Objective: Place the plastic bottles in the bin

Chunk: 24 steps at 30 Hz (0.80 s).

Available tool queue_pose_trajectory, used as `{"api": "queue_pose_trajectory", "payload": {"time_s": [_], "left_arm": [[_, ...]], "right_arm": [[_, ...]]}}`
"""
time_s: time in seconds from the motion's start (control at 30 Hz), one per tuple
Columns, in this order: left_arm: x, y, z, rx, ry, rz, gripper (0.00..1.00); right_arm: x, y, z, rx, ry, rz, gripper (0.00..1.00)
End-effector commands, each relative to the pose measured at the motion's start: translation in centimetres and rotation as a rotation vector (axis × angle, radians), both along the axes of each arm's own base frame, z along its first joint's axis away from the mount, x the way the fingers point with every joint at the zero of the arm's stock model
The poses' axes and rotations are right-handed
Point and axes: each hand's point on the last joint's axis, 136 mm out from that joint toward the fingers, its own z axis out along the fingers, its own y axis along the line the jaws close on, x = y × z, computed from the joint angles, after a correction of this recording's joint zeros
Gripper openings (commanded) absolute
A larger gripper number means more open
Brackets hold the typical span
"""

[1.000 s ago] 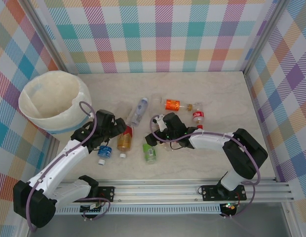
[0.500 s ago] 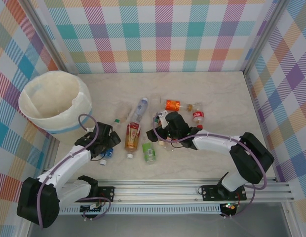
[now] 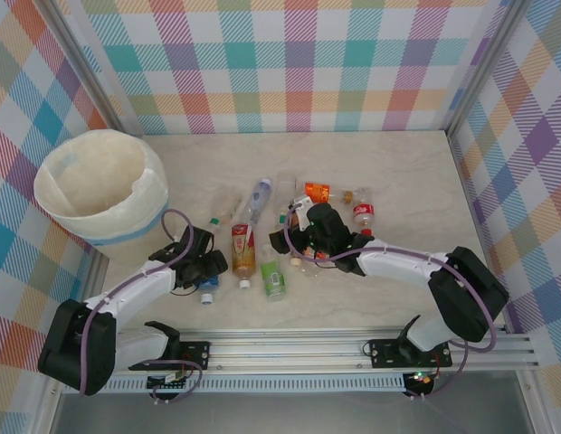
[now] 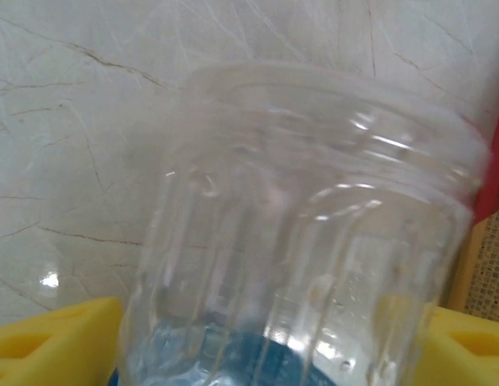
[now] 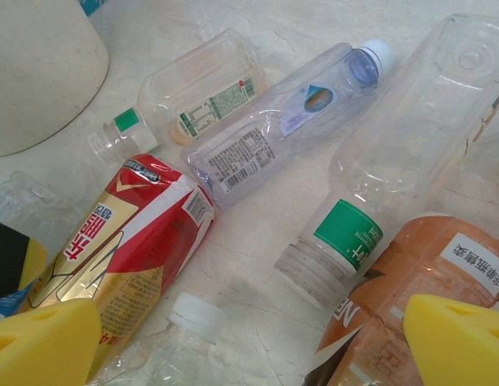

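The bin (image 3: 127,217) sits at the far-left corner of the table (image 3: 425,172), and every bottle I can see is lying out on the tabletop, so I'd say the job is barely started.

Just right of the bin, the left gripper (image 3: 204,271) is low over the blue-label bottle (image 3: 206,287) near the front edge. Up close, the bottle's clear ribbed base sits between the 2 yellow fingers (image 4: 56,342), which are right at its sides. I cannot tell whether they are pinching it yet. My guess is that this 1 bottle is being grabbed. Next it needs a firm squeeze, a lift, and a short swing back left over the rim, with nothing in that path. The thin crushed plastic could buckle or slip.

Close on its right lie the red-label bottle (image 3: 242,249) and the green-label bottle (image 3: 274,279).

Then comes the right gripper (image 3: 290,240), fingers spread wide and holding nothing, above the crowded middle. There the pale-capped bottle (image 5: 290,121), the green-capped bottle (image 5: 193,96) and the orange-label bottle (image 5: 410,297) lie packed together. Picking 1 will likely nudge its neighbours.

Farther right are an orange bottle (image 3: 317,192) and a small red one (image 3: 362,214), apart from the heap.
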Motion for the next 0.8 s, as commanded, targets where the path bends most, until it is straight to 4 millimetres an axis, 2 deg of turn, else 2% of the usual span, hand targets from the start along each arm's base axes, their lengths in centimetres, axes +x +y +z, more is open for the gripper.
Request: {"api": "queue_pose_trajectory", "payload": {"time_s": [0.0,0.07,0.17,0.27,0.37,0.57,0.67,0.77], "left_arm": [[0.4,-0.8,1.0,-0.037,-0.036,-0.034,0.71],[0.6,-1.0,2.3,-0.056,-0.082,-0.037,0.64],[1.0,-1.2,5.6,-0.091,-0.189,-0.053,0.58],[1.7,-2.9,10.6,-0.195,-0.351,-0.131,0.56],[2.1,-3.1,16.2,-0.221,-0.501,-0.16,0.56],[4.7,0.8,26.0,0.044,-0.671,-0.106,0.5],[6.7,3.4,30.3,0.196,-0.751,-0.043,0.49],[8.3,5.5,33.9,0.243,-0.826,0.024,0.48]], "right_arm": [[0.4,-0.2,2.3,0.054,-0.059,-0.035,0.97],[0.6,-0.4,2.6,0.059,-0.073,-0.048,0.97],[0.9,-0.8,3.4,0.066,-0.099,-0.074,0.97],[1.4,-1.1,4.2,0.079,-0.129,-0.104,0.97],[1.7,-1.4,5.1,0.095,-0.156,-0.129,0.97],[2.0,-1.5,6.3,0.128,-0.181,-0.148,0.97],[2.0,-1.4,6.3,0.128,-0.181,-0.146,0.97],[2.0,-1.7,6.1,0.119,-0.175,-0.155,0.97]]}}
